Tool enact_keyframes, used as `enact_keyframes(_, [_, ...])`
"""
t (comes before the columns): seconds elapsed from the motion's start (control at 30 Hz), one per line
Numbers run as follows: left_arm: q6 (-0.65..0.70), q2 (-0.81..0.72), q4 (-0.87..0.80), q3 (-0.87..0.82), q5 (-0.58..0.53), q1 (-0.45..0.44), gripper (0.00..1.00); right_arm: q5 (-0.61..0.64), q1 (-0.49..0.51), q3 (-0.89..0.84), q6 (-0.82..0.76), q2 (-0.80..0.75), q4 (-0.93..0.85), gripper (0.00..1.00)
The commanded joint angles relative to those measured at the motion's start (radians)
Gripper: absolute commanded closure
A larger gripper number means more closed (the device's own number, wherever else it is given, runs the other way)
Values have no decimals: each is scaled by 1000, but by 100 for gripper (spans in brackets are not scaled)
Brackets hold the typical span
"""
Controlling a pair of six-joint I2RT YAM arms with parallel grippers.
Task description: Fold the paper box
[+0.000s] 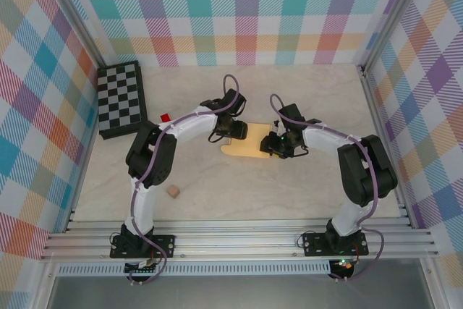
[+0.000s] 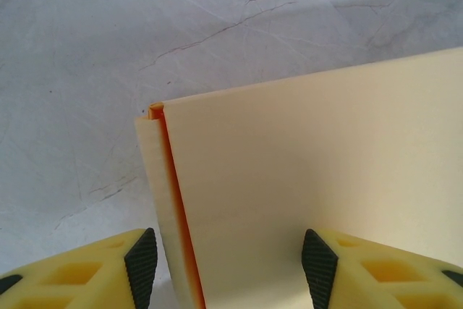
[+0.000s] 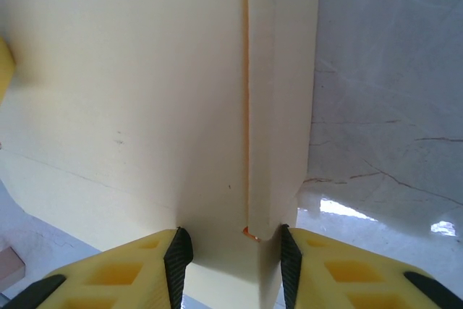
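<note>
Starts far left with a chessboard (image 1: 121,99) flat on the counter (image 1: 217,193), close against the checked wall. Finds a small red block (image 1: 166,116) just off its right edge, and a small tan cube (image 1: 173,192) nearer the front edge, well apart from everything else.

Comes next to the left hand (image 1: 233,134), pointing down over the left end of the paper box (image 1: 252,150). Shows, from the left wrist, fingers (image 2: 141,265) held apart, one pad just clear of the card's folded edge, the other over the card's face. Grips nothing that can be seen.

Places the paper box at mid-counter, lying flat between the two hands. Reads as thin, matte, pale yellow card with a deeper orange along the creases. Has at its left end a narrow flap folded over, orange in the seam, and rounded tabs at the near left corner in the top view. Has at its right end, from the right wrist, a long straight crease, a narrow strip beside it and a small orange notch at the crease's near end.

Ends at the right hand (image 1: 277,146), set over the box's right end. Shows fingers (image 3: 177,265) apart, with card filling the gap between the pads. Cannot tell whether clamped on the card or merely resting against it.
</note>
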Motion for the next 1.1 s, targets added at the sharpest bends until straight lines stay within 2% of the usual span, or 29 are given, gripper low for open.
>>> enact_keyframes(0.0, [-10, 25, -53, -33, 1, 7, 43, 12, 1, 11, -11, 3, -20, 60])
enact_keyframes(0.27, [15, 1, -101, 1, -14, 11, 41, 64, 1, 12, -34, 2, -37, 61])
enact_keyframes(0.43, [36, -75, -185, 22, -1, 60, 31, 71, 1, 4, -30, 0, -36, 61])
enact_keyframes(0.57, [67, -165, -214, -38, -9, 82, 31, 70, 0, 6, -21, -3, -33, 61])
enact_keyframes(0.7, [3, -253, -131, -176, 120, 82, 33, 62, 0, 12, -14, -4, -31, 61])
enact_keyframes(0.8, [-40, -281, -46, -264, 160, 81, 32, 59, 1, 19, -13, -6, -32, 61])
enact_keyframes(1.07, [-48, -213, 36, -230, 200, 49, 30, 49, 0, 50, -17, -5, -54, 61])
